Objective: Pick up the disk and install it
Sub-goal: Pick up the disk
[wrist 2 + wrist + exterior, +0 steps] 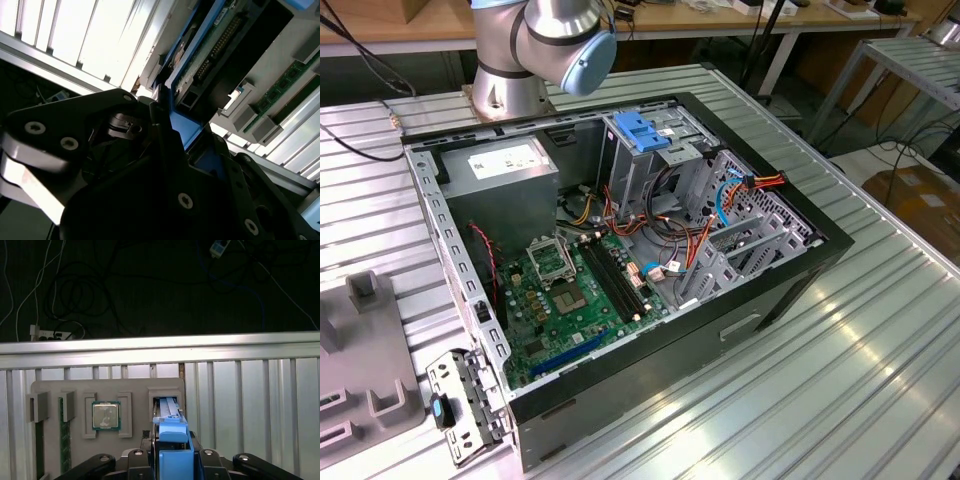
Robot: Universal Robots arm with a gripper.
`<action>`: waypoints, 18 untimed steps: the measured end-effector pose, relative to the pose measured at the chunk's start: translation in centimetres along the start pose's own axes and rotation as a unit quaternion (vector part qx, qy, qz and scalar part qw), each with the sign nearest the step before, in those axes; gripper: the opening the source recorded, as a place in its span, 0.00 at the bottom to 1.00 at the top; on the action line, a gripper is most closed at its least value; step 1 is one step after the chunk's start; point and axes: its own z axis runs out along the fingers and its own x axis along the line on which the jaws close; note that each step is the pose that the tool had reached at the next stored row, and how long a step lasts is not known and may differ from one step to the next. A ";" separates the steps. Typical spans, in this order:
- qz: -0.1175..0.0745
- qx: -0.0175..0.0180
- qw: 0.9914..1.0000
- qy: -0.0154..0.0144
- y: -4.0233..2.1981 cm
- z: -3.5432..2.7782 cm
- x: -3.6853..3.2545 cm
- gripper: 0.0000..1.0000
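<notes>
Furthest to the exterior view's left, a grey moulded fixture tray (360, 370) with raised, blocky holders lies on a ribbed, shiny metal table (840, 380). Beside it stands an open computer case (620, 395) with black outer walls and perforated grey steel edges. Inside, a grey power supply box (505, 175) with a white label sits in the far corner. A green motherboard (560, 300) covers the floor. Further toward the exterior view's right is a grey metal drive cage (645, 150) with a blue handle on top, then a tangle of red, orange and blue cables (760, 183). The silver arm (545, 45), with its pale blue joint cap, rises behind the case.

In the first wrist view the same tray (135, 390) carries a green memory stick (62, 440) on edge and a square, silvery processor chip (106, 415) in a pocket. The black gripper (173, 460) is clamped on the disk (172, 432) by its smooth blue plastic frame. The disk stands on edge at a rimmed tray pocket; whether it has left that pocket cannot be told.

In the second wrist view the gripper (192, 142) pinches the blue frame, and the disk (220, 45) shows a dark body, a green circuit strip and a pin connector.
</notes>
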 end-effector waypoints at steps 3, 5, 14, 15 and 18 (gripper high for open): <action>-0.001 0.000 1.000 0.000 0.00 0.00 0.00 0.37; -0.007 0.000 1.000 0.000 0.00 0.00 0.00 0.37; -0.008 0.000 1.000 0.000 0.00 -0.18 0.00 0.37; -0.008 0.000 1.000 0.000 0.00 -0.25 0.00 0.37; -0.008 0.000 1.000 0.000 0.01 -0.63 -0.01 0.37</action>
